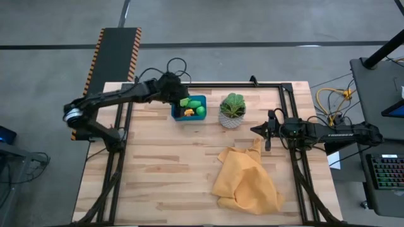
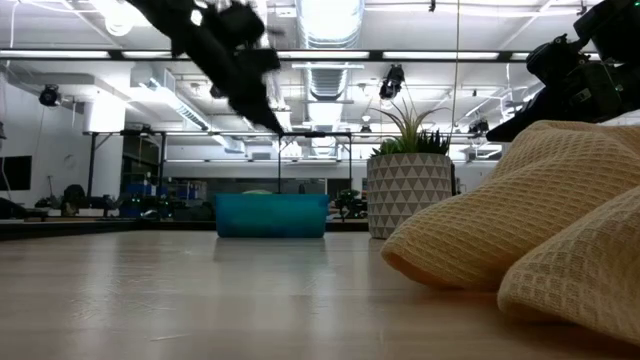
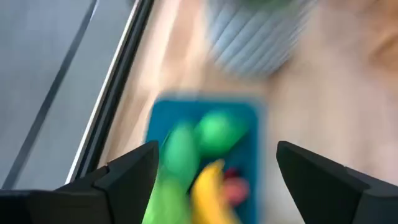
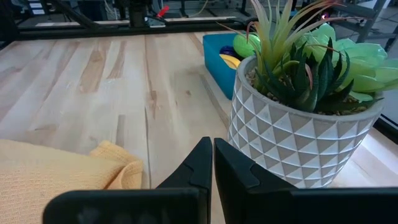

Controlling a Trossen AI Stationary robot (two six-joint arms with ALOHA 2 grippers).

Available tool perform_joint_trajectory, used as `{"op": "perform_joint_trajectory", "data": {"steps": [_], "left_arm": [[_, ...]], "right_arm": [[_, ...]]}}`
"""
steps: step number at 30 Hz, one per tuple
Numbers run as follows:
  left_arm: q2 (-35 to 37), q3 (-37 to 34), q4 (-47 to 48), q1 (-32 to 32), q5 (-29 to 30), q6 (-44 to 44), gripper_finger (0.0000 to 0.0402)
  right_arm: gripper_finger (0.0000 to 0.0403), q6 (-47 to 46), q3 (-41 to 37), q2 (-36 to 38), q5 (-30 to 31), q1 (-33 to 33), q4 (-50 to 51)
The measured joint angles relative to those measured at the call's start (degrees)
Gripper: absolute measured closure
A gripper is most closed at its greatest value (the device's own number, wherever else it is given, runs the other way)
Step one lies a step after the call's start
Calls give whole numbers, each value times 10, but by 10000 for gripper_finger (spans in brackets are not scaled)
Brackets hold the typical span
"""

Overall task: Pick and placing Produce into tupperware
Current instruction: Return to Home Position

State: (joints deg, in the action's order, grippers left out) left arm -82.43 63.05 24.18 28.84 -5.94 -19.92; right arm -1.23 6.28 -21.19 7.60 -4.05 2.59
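Observation:
The teal tupperware [image 1: 189, 108] stands near the table's far edge, left of a potted plant. Inside it lie green pieces [image 1: 199, 110], a yellow banana [image 3: 208, 186] and a small red piece [image 3: 233, 186]. My left gripper [image 1: 178, 94] hangs open above the tupperware's far-left corner; in the low view the left gripper [image 2: 268, 115] is well clear of the tupperware [image 2: 270, 215]. In the left wrist view my left gripper [image 3: 214, 171] has its fingers spread wide with nothing between them. My right gripper [image 1: 268, 132] waits shut at the right of the table, and it shows shut again in the right wrist view [image 4: 211, 165].
The white patterned plant pot [image 1: 232, 113] stands just right of the tupperware. A crumpled yellow cloth [image 1: 246, 180] lies on the near right part of the table, its far tip close to my right gripper. Bare wood stretches left and near of the cloth.

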Motion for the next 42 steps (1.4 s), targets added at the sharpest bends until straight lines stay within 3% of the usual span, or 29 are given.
{"op": "perform_joint_trajectory", "data": {"steps": [6,17,21,30,36,42], "left_arm": [[102,-46,-142,-63,-137,-1,105],[221,-231,-403,-147,-146,15,130],[286,-290,-407,-148,-134,16,130],[505,-389,-338,-150,-111,51,130],[594,-437,-338,-150,-92,65,133],[675,-493,-325,-151,-2,75,189]], "right_arm": [[394,0,0,0,0,0,-1],[394,-2,0,0,0,0,0],[394,-2,0,0,0,0,1],[394,-2,0,0,0,0,1],[394,-2,0,0,0,0,1],[394,-1,0,0,0,0,1]]}}
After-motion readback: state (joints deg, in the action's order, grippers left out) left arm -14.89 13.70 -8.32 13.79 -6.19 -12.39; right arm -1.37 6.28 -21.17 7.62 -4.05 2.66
